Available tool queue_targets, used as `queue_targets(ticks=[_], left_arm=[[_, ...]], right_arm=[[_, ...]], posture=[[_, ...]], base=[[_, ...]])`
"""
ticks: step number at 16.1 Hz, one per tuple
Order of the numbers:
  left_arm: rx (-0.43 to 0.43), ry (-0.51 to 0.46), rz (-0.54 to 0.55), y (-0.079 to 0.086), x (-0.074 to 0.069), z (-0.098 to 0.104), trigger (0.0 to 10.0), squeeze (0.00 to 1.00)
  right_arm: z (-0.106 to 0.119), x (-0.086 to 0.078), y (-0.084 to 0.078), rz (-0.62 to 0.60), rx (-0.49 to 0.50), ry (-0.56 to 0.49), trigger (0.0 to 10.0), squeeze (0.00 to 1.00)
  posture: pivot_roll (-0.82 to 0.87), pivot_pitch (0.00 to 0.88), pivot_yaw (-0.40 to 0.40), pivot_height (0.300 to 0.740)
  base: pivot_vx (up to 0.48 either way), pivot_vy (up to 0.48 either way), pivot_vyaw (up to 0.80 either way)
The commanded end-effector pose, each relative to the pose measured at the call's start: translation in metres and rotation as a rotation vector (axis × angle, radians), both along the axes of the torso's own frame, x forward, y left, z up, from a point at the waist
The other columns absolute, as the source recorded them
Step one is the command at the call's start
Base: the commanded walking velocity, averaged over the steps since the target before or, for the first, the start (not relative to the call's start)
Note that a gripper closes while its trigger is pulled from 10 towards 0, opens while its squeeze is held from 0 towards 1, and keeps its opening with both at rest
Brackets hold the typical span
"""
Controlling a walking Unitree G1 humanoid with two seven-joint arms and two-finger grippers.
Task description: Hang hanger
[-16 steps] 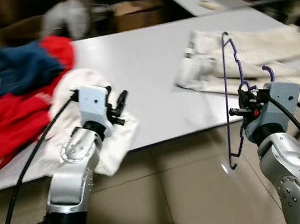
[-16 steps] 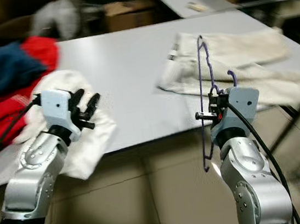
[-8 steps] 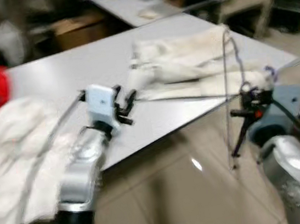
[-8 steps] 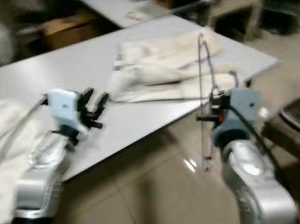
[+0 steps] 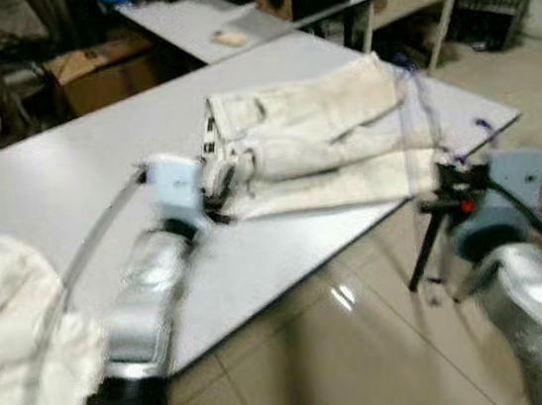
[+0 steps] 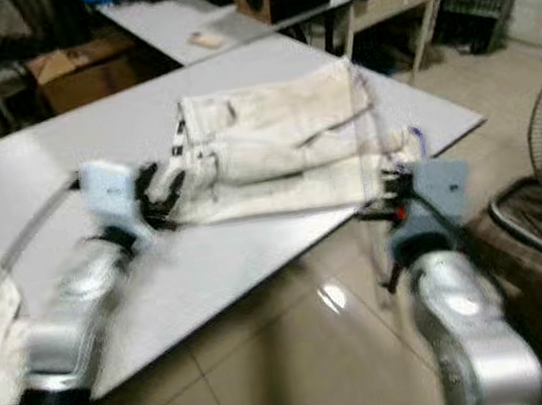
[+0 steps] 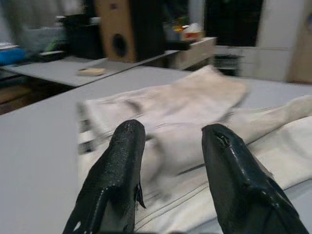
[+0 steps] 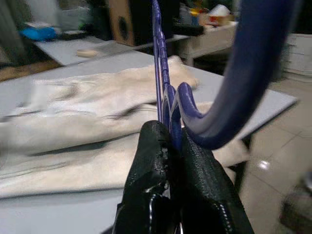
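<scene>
Thin purple wire hanger (image 8: 163,73) sits pinched in my right gripper (image 8: 171,146) at four o'clock, off the grey table's (image 5: 69,189) corner. Left gripper (image 7: 170,161) gapes empty. I'm blurred; that hanger could snag the cream trousers (image 5: 321,126).

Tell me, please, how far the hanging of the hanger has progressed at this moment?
Done: the right gripper is shut on the purple hanger, lifted beside the table.
In hand: the hanger is being carried; the views are blurred. The left gripper is open above the cream trousers.
Left: no rail or hook for it shows yet, so the hanging itself is not done.
</scene>
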State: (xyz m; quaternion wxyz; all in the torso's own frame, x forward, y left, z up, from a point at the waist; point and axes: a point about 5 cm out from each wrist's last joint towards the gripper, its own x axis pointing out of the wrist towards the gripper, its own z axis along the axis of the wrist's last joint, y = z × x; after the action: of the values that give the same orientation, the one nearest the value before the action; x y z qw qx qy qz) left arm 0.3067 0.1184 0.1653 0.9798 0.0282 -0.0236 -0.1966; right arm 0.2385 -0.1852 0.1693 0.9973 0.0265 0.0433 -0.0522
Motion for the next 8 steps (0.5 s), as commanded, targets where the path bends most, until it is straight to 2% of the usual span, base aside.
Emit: queue_targets(ticks=[1, 8], left_arm=[[0.022, -0.011, 0.064, 0.0159, 0.0026, 0.0018, 10.0, 0.00], [0.023, 0.002, 0.045, 0.0116, 0.0005, -0.0030, 10.0, 0.00]], right_arm=[[0.0026, 0.0036, 0.0082, 0.052, 0.022, -0.014, 10.0, 0.00], [-0.0017, -0.0010, 0.0059, 0.055, -0.043, 0.001, 10.0, 0.00]], posture=[[-0.10, 0.000, 0.009, 0.740], [-0.10, 0.000, 0.018, 0.740]], base=[[0.304, 0.000, 0.00], [0.305, 0.000, 0.00]])
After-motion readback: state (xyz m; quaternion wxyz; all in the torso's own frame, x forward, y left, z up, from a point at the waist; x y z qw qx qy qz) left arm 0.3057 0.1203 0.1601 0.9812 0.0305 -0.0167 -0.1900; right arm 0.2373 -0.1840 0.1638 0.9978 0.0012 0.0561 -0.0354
